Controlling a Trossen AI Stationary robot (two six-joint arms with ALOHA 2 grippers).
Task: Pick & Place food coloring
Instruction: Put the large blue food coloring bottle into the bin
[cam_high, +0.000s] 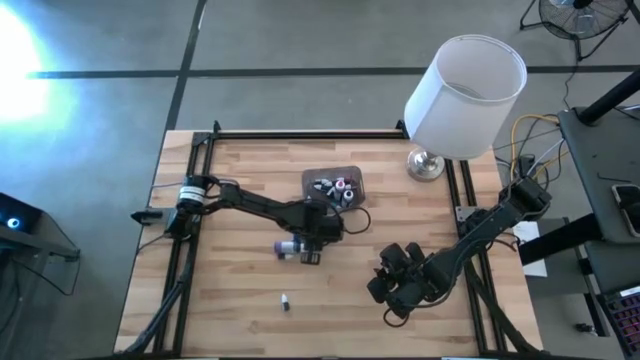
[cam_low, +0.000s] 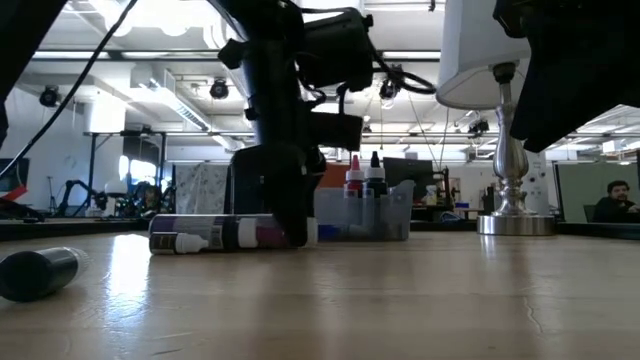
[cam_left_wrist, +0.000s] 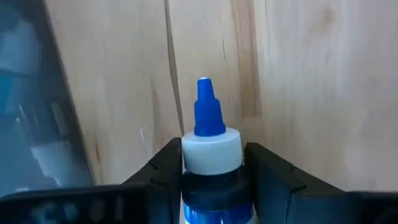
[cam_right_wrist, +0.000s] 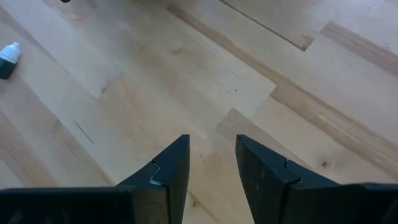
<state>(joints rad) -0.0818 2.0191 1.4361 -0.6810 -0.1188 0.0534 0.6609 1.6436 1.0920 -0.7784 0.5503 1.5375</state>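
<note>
Now left gripper (cam_left_wrist: 211, 180) squeezes blue-cap bottle (cam_left_wrist: 210, 149) lying just beside tub (cam_high: 335, 172). Bottle small, light, slippery; hold near cap. Right gripper (cam_right_wrist: 211, 165) waits far from tub, fingers apart, empty.

Two matte-black jointed arms (cam_high: 255, 205), a white band near the left arm's base.

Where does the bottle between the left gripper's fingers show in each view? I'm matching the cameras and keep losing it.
High view: the bottle lies on the table under the left gripper, below the tub.
Low view: lying left of centre, the tub to its right.
Left wrist view: bottom centre, between the fingers.
Right wrist view: not in it.
Shared landmark: the tub.
</note>
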